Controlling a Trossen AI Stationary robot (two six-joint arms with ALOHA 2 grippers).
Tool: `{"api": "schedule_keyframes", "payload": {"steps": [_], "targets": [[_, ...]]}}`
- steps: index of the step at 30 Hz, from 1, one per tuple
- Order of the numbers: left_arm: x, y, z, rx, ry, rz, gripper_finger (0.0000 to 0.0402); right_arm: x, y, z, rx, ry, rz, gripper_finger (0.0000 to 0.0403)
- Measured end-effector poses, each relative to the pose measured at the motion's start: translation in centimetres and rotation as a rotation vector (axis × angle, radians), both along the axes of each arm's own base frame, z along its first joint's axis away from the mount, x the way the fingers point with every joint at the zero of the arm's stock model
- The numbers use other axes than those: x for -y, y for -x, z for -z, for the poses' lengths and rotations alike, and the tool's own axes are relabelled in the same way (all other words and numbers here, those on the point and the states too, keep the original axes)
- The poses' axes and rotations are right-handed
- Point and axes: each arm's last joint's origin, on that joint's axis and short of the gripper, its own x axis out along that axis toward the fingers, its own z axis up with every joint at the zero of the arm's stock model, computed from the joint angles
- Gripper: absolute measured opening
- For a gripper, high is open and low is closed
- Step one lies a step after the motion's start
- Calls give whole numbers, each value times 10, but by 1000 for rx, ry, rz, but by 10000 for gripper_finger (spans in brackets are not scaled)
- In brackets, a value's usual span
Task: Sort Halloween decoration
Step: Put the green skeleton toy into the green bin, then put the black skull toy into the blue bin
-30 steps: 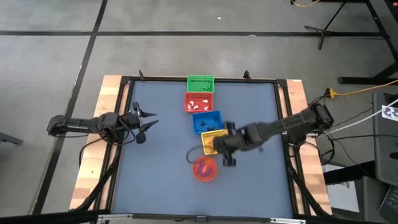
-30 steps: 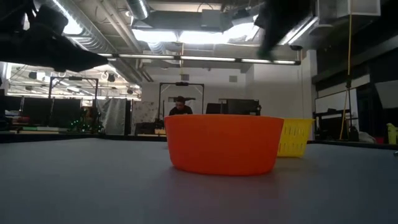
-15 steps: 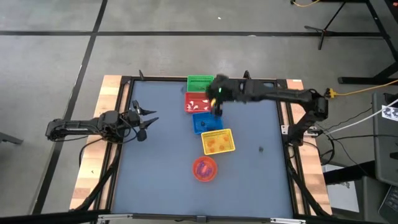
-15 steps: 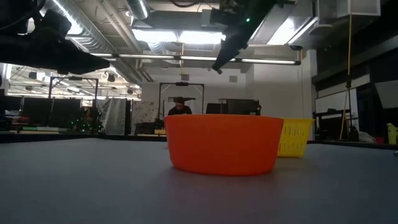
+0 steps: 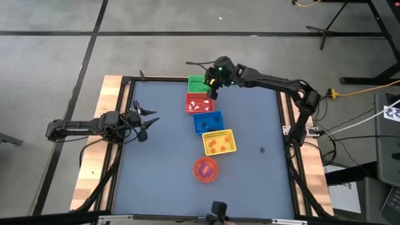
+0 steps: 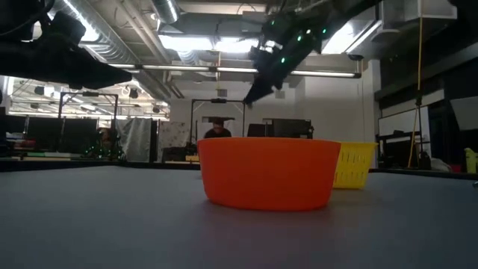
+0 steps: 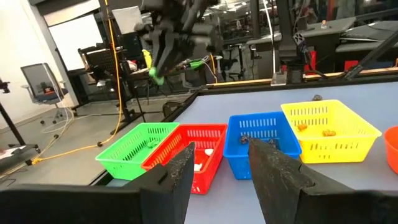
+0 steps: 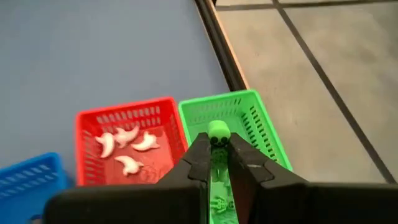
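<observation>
- We are reaching the right arm across the counter to the far edge, because the green basket takes green pieces.
- We are clenching the right claw on a green trinket, hanging above that basket.
- We are parking the left claw, released, at the left.
</observation>
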Motion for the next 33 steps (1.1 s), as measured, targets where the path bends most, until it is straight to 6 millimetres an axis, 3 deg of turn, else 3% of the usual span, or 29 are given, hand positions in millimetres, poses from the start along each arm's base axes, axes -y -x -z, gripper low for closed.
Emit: {"api": "schedule_keyframes", "payload": {"steps": [11, 20, 33], "targets": [[0, 0, 0, 1, 0, -9, 137, 22, -17, 48, -96, 64, 108, 31], [0, 0, 0, 1, 0, -9, 137, 30, -25, 55, -92, 188, 141, 33], [0, 0, 0, 2, 0, -9, 137, 28, -25, 56, -106, 174, 120, 167]]}}
